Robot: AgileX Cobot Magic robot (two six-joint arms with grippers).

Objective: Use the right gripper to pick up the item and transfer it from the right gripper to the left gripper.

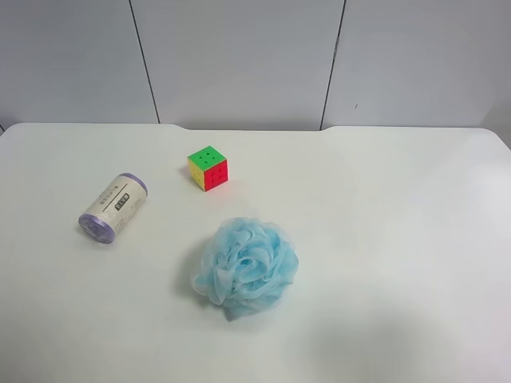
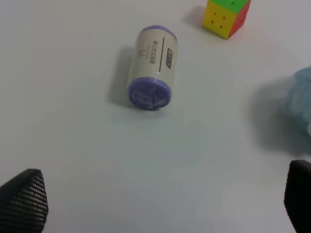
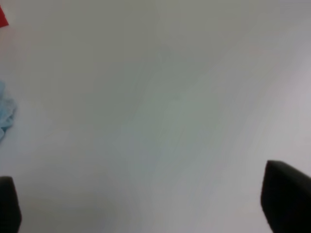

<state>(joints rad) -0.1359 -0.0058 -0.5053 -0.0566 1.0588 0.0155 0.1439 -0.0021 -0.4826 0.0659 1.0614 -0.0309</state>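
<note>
Lilac-ended roll lying alone on the white table, both claws spread wide and holding nothing.

Resting on its side on the table [image 1: 415,239], lilac-ended roll [image 1: 112,207] toward the exterior high view's left, white label with dark print facing up, one purple end turned toward the near edge. Well apart from the puzzle cube [image 1: 207,167] farther back and from the light-blue mesh bath pouf [image 1: 246,266] nearer the middle. No arm visible from above. In the left wrist view, left gripper [image 2: 163,206] open wide, fingertips [image 2: 24,201] at the frame's corners, roll [image 2: 151,67] untouched ahead. Right gripper [image 3: 146,199] likewise spread over bare tabletop, pouf and cube barely at the frame's edge.
</note>
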